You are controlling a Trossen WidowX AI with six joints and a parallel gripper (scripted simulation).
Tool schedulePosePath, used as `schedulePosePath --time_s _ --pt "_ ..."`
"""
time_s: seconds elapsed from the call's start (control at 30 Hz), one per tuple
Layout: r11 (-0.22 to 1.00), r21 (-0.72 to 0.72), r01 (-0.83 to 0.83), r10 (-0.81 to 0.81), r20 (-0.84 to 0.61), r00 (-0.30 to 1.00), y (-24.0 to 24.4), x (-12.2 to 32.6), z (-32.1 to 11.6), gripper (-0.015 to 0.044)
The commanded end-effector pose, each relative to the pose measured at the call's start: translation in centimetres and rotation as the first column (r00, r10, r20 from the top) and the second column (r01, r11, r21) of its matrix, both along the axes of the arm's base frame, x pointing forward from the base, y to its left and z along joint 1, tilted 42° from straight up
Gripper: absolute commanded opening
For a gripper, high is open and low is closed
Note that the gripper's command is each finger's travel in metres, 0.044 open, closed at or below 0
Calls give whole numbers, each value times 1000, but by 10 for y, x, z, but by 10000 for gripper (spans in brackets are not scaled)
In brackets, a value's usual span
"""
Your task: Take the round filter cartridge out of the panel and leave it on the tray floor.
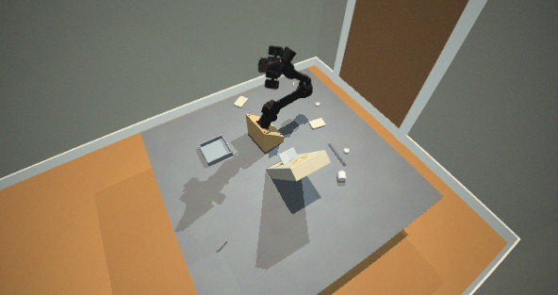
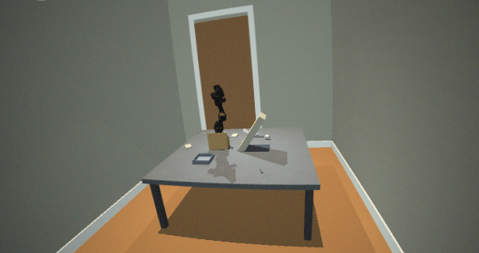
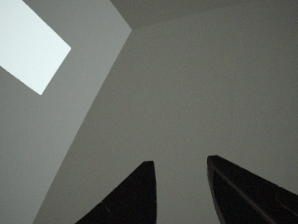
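The service panel (image 1: 311,167) (image 2: 252,133) is a cream slab tilted up on the table. Its face shows some yellow-orange marking in the top view; the round cartridge and its slots are too small to make out. The tray (image 1: 216,151) (image 2: 202,162) is shallow and blue-grey, and its floor shows nothing on it. My gripper (image 1: 268,66) (image 2: 218,94) (image 3: 180,168) is raised high above the table, well away from panel and tray. Its fingers stand partly apart with nothing between them. The wrist view shows only walls and a bright white patch behind the fingers.
A tan wedge-shaped block (image 1: 258,135) (image 2: 218,141) stands at the arm's base, between tray and panel. A pale plate (image 1: 287,155) stands at the panel's face. A dark rod (image 1: 336,154), a white cylinder (image 1: 341,176) and cream blocks (image 1: 240,101) (image 1: 317,122) lie around.
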State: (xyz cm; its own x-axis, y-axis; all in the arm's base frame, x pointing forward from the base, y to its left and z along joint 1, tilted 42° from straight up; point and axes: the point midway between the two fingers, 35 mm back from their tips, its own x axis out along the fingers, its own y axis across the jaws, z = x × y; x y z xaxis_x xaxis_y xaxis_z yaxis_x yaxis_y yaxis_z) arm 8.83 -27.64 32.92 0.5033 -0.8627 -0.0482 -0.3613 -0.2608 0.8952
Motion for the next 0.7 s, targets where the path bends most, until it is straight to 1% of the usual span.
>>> schedulePosePath --time_s 0.0,0.13,0.27,0.33,0.4,0.5,0.6,0.67 --pt "981 107 -159 163 -31 986 -1 37 -33 106" --pt "923 225 -314 328 -27 944 6 74 -65 106" --pt "780 379 -498 536 7 844 29 121 -108 106" --pt "698 442 -563 613 37 789 43 140 -126 106" --pt "593 509 -624 687 84 722 61 158 -147 106" --pt "401 604 -689 778 173 604 96 183 -178 106" --pt "194 676 -710 830 272 486 136 201 -206 106" --pt "101 701 -706 841 319 437 155 206 -217 106"
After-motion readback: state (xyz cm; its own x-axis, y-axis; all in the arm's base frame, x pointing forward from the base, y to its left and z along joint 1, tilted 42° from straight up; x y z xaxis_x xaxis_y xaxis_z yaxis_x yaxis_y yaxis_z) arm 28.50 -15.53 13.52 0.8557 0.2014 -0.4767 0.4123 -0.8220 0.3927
